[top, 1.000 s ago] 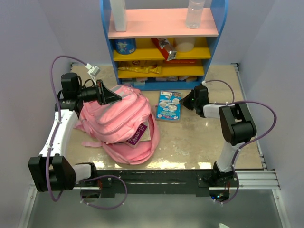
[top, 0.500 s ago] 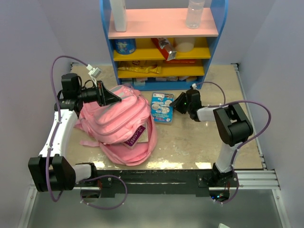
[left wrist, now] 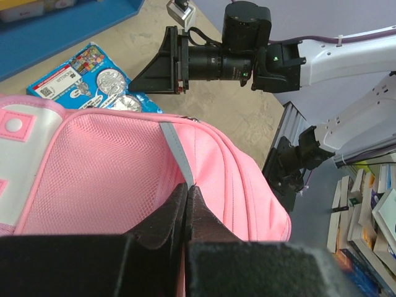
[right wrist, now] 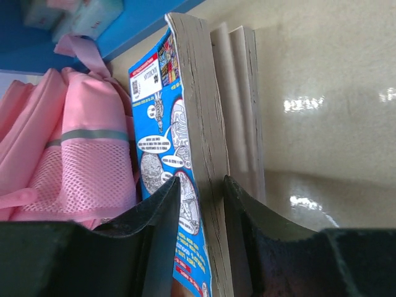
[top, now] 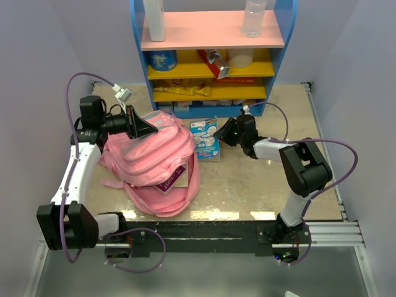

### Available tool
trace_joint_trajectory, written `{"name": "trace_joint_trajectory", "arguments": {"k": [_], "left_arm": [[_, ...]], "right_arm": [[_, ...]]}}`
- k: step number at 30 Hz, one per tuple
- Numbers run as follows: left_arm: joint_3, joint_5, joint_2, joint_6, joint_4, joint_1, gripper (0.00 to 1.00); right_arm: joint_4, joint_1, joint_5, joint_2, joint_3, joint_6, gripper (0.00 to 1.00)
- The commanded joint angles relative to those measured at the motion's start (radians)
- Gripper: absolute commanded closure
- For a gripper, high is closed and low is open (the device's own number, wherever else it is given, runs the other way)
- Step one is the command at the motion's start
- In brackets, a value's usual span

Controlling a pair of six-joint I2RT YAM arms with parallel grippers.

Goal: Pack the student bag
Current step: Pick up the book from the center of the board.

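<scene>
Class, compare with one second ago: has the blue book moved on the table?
Yes. The blue book has shifted left along the foot of the shelf unit, towards the student bag, pushed by the right gripper.

The pink backpack (top: 154, 161) takes up the table's left half. Just right of it, a blue-covered book (top: 205, 137) stands tilted on edge, close against it. Behind the backpack, the shelf unit (top: 204, 32) closes the way. Farther right, past the book, bare tabletop (top: 260, 185) lies open.
</scene>
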Motion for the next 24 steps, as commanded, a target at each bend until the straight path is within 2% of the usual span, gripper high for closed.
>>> {"name": "trace_joint_trajectory", "arguments": {"k": [1, 12, 17, 24], "left_arm": [[0.043, 0.061, -0.046, 0.006, 0.083, 0.003, 1.0], [0.041, 0.063, -0.052, 0.01, 0.083, 0.003, 1.0], [0.036, 0.063, -0.051, 0.01, 0.085, 0.002, 1.0], [0.036, 0.064, -0.052, 0.006, 0.088, 0.002, 1.0]], "right_arm": [[0.023, 0.041, -0.112, -0.045, 0.036, 0.032, 0.62], [0.007, 0.082, -0.175, 0.046, 0.063, 0.009, 0.64], [-0.061, 0.098, -0.198, 0.083, 0.091, -0.054, 0.61], [-0.036, 0.096, -0.234, 0.093, 0.079, -0.049, 0.58]]}}
